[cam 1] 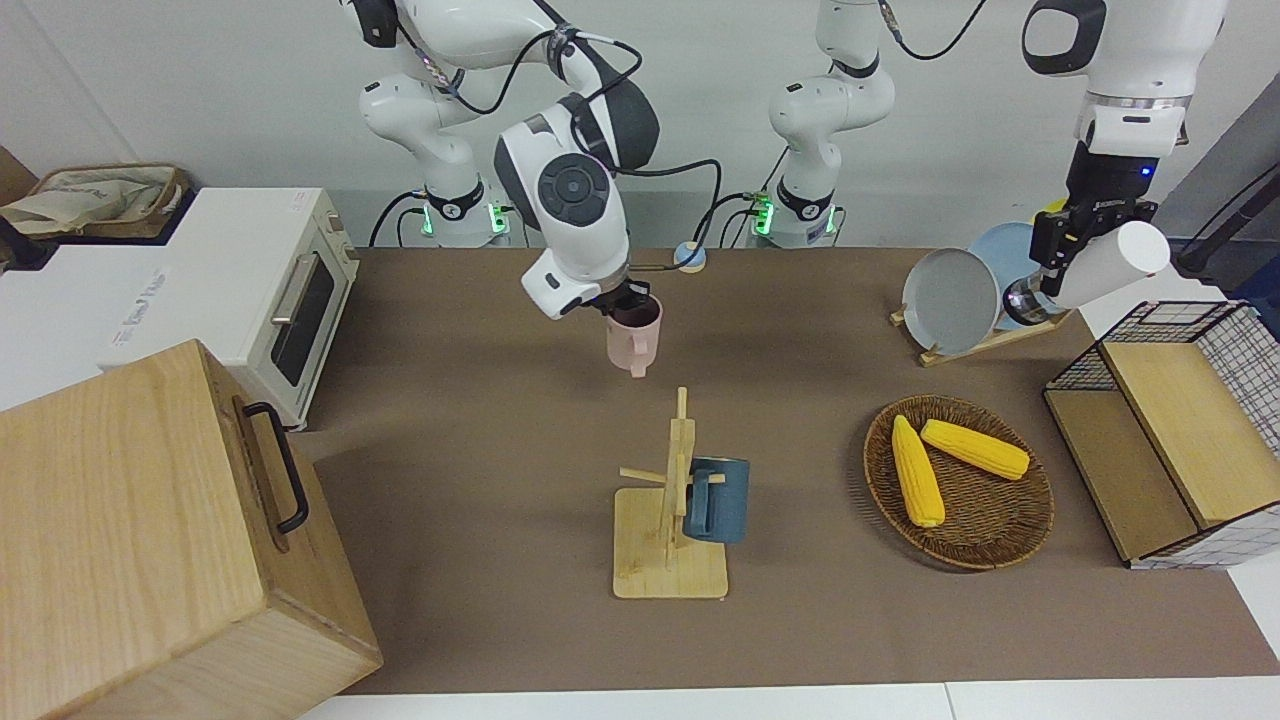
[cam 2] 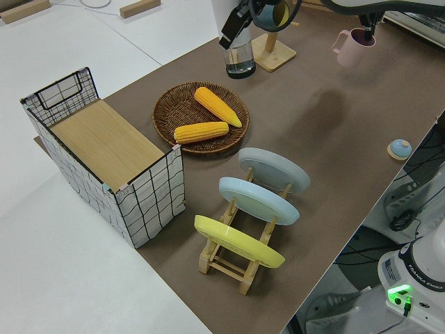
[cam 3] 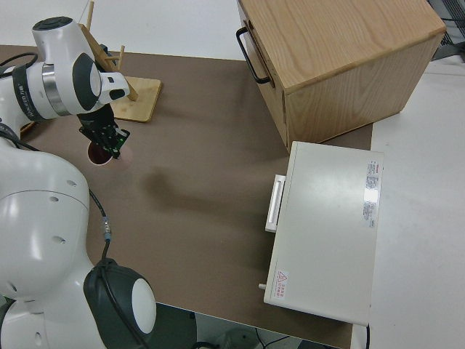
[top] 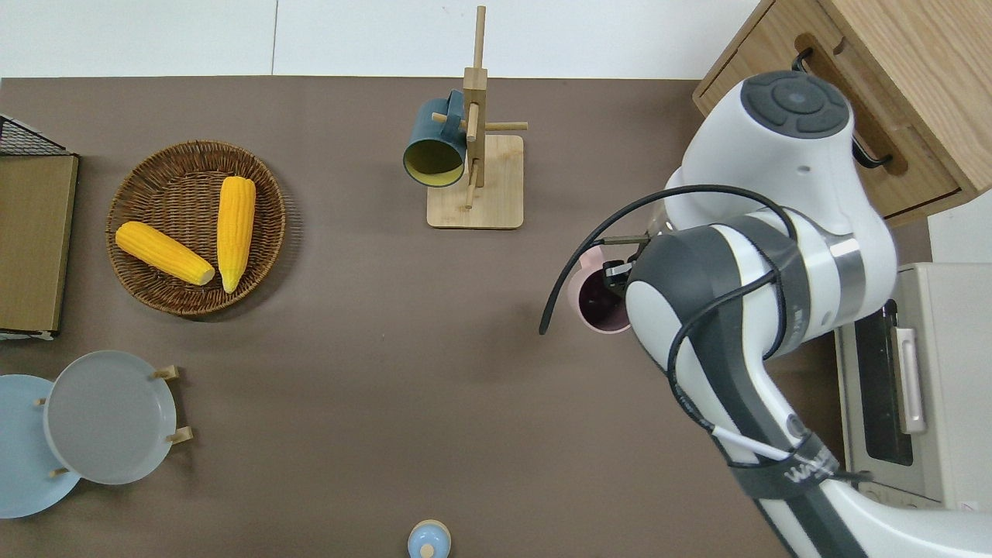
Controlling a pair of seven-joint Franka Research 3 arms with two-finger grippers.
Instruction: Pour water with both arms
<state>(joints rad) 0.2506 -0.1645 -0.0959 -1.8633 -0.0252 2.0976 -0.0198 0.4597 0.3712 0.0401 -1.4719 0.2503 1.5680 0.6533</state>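
My right gripper (cam 1: 627, 300) is shut on the rim of a pink mug (cam 1: 634, 342), holding it upright in the air over the bare brown table mat (top: 372, 325), toward the right arm's end. The mug (top: 597, 306) shows a dark inside from above, and its handle points away from the robots. My left gripper (cam 1: 1062, 250) is shut on a white bottle (cam 1: 1108, 264) with a clear end, held tilted at the left arm's end of the table near the plate rack (cam 1: 950, 345). The overhead view does not show this gripper. The bottle (cam 2: 240, 59) hangs clear end down.
A wooden mug rack (cam 1: 672, 520) carries a blue mug (cam 1: 716, 500) at the table's middle. A wicker basket (cam 1: 985, 545) holds two corn cobs. A wire-sided wooden shelf (cam 1: 1170, 430), a toaster oven (cam 1: 290, 300), a wooden box (cam 1: 150, 540) and a small blue knob (cam 1: 688, 257) stand around the edges.
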